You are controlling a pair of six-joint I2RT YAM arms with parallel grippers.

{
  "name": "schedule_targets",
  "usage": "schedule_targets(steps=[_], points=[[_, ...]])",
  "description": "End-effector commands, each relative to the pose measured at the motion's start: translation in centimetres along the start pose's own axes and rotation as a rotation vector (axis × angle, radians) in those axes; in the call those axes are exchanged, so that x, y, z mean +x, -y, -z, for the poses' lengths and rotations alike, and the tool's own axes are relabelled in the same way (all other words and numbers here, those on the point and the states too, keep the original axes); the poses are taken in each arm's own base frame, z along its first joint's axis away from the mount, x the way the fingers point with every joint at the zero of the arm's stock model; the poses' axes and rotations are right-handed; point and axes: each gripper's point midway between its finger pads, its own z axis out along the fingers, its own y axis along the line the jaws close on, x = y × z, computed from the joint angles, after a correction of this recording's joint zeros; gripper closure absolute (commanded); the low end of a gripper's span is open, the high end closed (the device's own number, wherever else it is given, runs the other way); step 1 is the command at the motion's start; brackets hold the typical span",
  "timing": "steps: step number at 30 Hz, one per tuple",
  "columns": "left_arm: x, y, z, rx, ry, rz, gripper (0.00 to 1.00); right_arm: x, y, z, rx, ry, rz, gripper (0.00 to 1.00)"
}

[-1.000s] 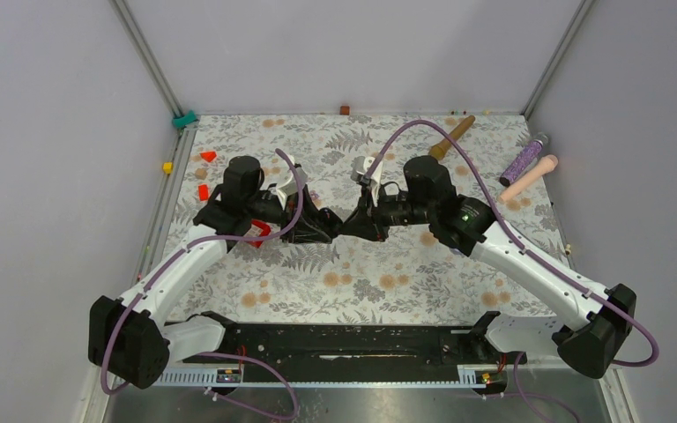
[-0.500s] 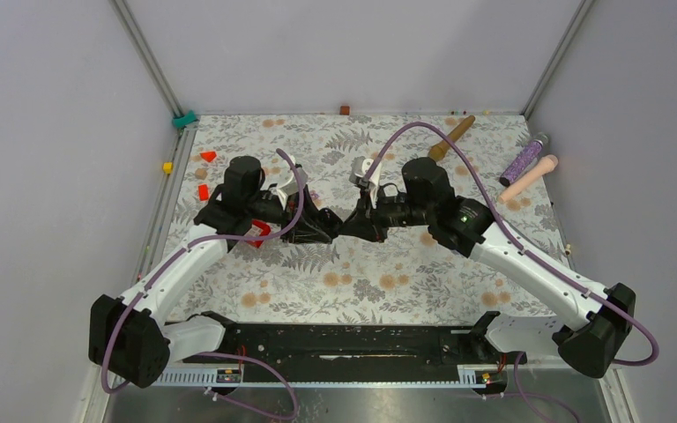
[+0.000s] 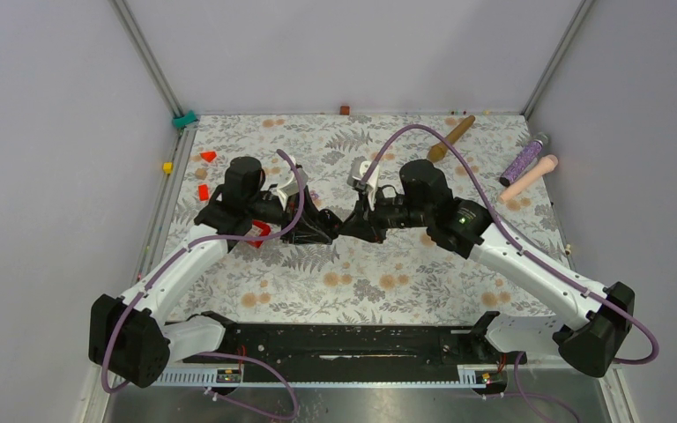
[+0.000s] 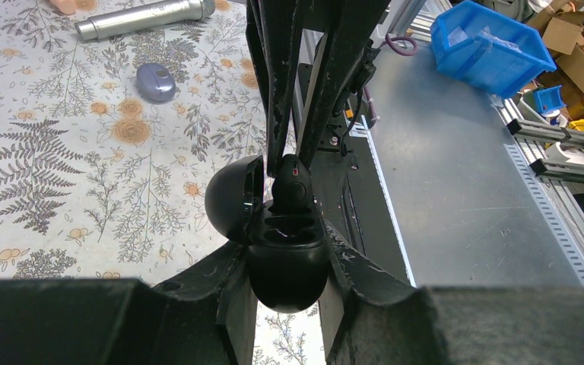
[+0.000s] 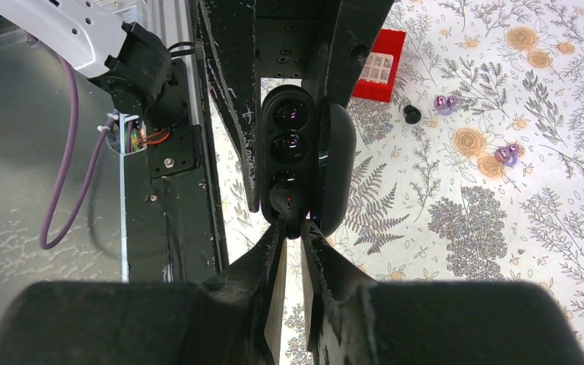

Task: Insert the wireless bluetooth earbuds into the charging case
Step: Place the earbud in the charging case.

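Top external view, from the left: the red tray [image 3: 260, 232] lies in the table's left half, partly under the left arm. Loose on the table near it, as the right wrist view shows, are a second black earbud [image 5: 411, 114], a pale purple earbud [image 5: 446, 103] and another purple earbud [image 5: 507, 154], each apart from the others. At the table's middle the left gripper [image 4: 287, 262] is clenched around the black charging case [image 4: 287, 283], its lid [image 4: 232, 199] swung open to one side. The right gripper [image 5: 293, 228] meets it there, pinching a black earbud [image 4: 293, 181] at the case's end socket. Whether the bud sits fully home is hard to tell. Near the right edge a glittery purple cylinder [image 3: 524, 159] and a pink cylinder [image 3: 529, 178] lie side by side.
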Motion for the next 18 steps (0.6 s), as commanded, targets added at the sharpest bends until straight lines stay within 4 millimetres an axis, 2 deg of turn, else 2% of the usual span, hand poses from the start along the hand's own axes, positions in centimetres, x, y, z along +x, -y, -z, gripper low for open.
schedule_targets(steps=[1,18], points=[[-0.59,0.56,-0.16,0.038,0.013,-0.046,1.0,-0.76,0.04,-0.37,0.01,0.022,0.05,0.81],[-0.57,0.59,-0.19,0.04,0.013,-0.048,1.0,-0.5,0.37,-0.94,0.03,0.013,0.049,0.81]])
